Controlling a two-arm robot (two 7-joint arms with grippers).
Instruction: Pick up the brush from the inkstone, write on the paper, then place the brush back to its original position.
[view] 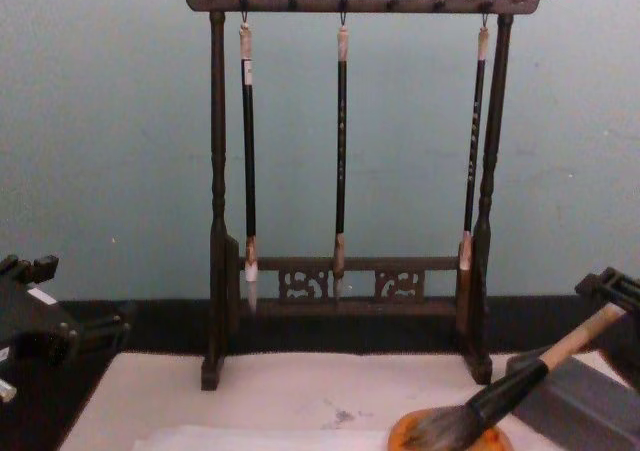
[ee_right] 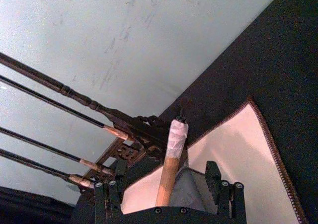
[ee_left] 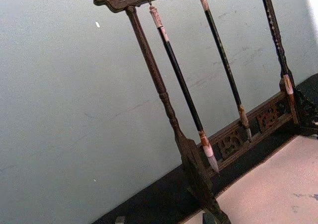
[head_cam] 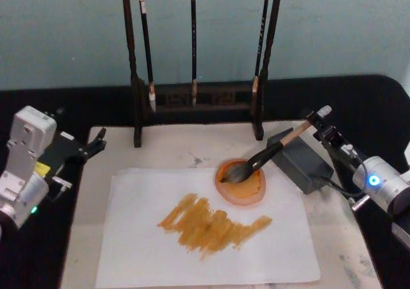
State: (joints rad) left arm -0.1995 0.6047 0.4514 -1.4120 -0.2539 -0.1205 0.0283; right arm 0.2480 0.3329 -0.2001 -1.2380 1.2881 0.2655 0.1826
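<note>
1. Boxy silver-white left-arm housing [head_cam: 27,141]; bears yellow label [head_cam: 41,168], green light [head_cam: 32,210].
2. Matte black left gripper [head_cam: 96,143].
3. Round silver right-wrist casing [head_cam: 387,189]; glows with blue ring light [head_cam: 373,181].
4. Black, screw-studded right gripper [head_cam: 322,127]; trails thin black cable [head_cam: 338,188].

Chest view: inkstone [view: 450,439] cut by bottom edge, paper [view: 260,439] only a sliver there, right hand [view: 612,289] clipped at rt edge. Rt wrist view: brush [ee_right: 169,169] bristles + lower handle hidden behind hand body. Head view: rack [head_cam: 192,100] top cut off, thin brushes [head_cam: 193,45] too.
</note>
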